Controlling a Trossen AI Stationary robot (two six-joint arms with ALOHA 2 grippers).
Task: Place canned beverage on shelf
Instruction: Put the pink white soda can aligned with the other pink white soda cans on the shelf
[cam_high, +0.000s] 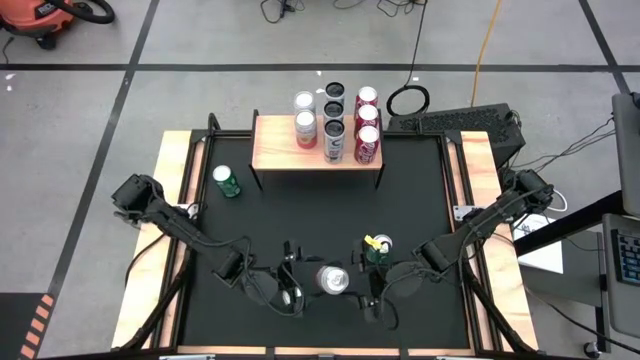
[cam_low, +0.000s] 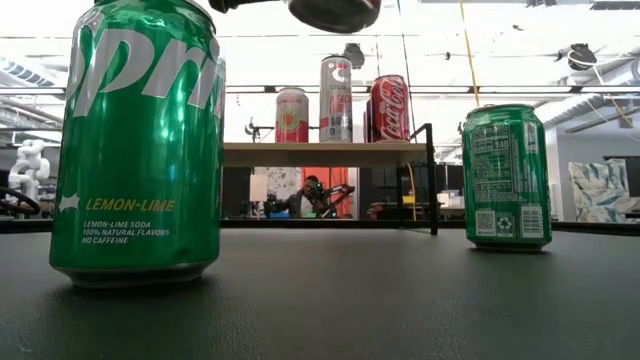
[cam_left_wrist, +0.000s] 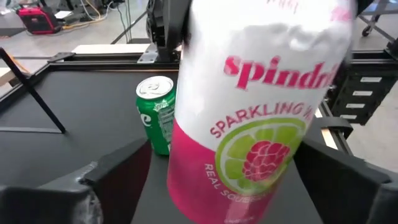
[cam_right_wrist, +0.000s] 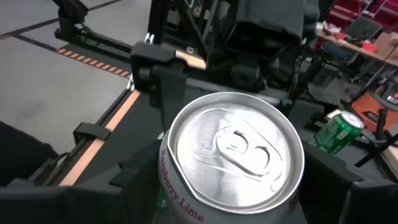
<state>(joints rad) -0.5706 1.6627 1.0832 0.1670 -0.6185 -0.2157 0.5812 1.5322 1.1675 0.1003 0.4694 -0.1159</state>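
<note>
- The Spindrift can (cam_high: 333, 281) hangs above the counter (cam_high: 300, 220), well apart from the shelf (cam_high: 280, 150), on the side of the counter opposite it. In the low view only its base (cam_low: 335, 10) shows, clear of the surface.
- The right claw (cam_high: 372, 295) sits just beside the can on the right, its fingers flanking the can body below the lid. We judge that it is holding the can.
- The left claw (cam_high: 292, 287) sits just beside the can on the other side, fingers either side of the label. We cannot tell whether it grips or stands free.
- The can's long axis is upright, or nearly so, with the lid and pull tab facing up.
- From the can, the shelf lies straight across the counter. Both arms are about equally near it, so the carry falls to whichever claw keeps the can.
- The shelf's right part holds rows of cans (cam_high: 338, 122), and its bare wood is on the left.
- A Sprite can (cam_high: 226, 181) stands just beside the shelf's left leg, and we judge it something to clear.
</note>
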